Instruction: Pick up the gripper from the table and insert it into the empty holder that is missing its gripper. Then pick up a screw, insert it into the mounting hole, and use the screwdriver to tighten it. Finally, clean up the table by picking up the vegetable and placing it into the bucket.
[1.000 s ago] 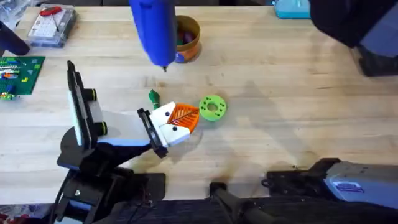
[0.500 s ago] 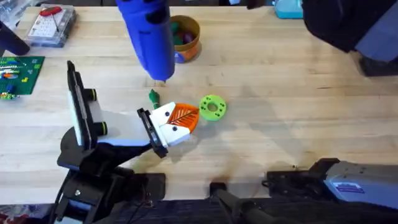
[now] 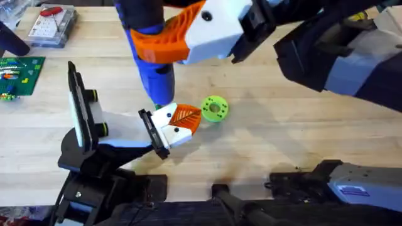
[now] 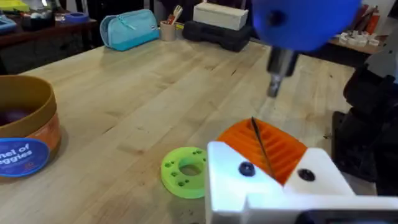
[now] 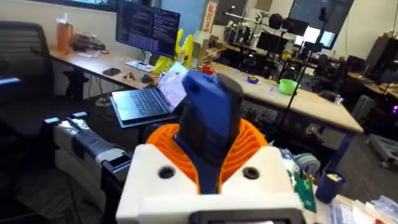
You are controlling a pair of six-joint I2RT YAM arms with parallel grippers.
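Observation:
My right gripper (image 3: 164, 39) reaches in from the upper right and is shut on the blue screwdriver (image 3: 157, 81), which hangs upright with its bit down. The bit (image 4: 277, 81) hovers just above and behind my left gripper (image 3: 190, 117), whose orange pads (image 4: 280, 149) are pressed shut low over the table. In the right wrist view the screwdriver (image 5: 208, 118) sits between the orange pads. The bucket (image 4: 25, 140) stands behind the left gripper. The vegetable is hidden behind the screwdriver. I cannot make out a screw.
A lime-green disc with holes (image 3: 215, 108) lies just right of the left gripper. A clear box with a red tool (image 3: 53, 25) and a green board (image 3: 19, 75) sit at the far left. A blue pouch (image 4: 127, 28) lies at the table's back.
The right arm has swung in over the table. The screwdriver came down and toward the left gripper, and now covers the vegetable and bucket in the overhead view. The left arm has not moved.

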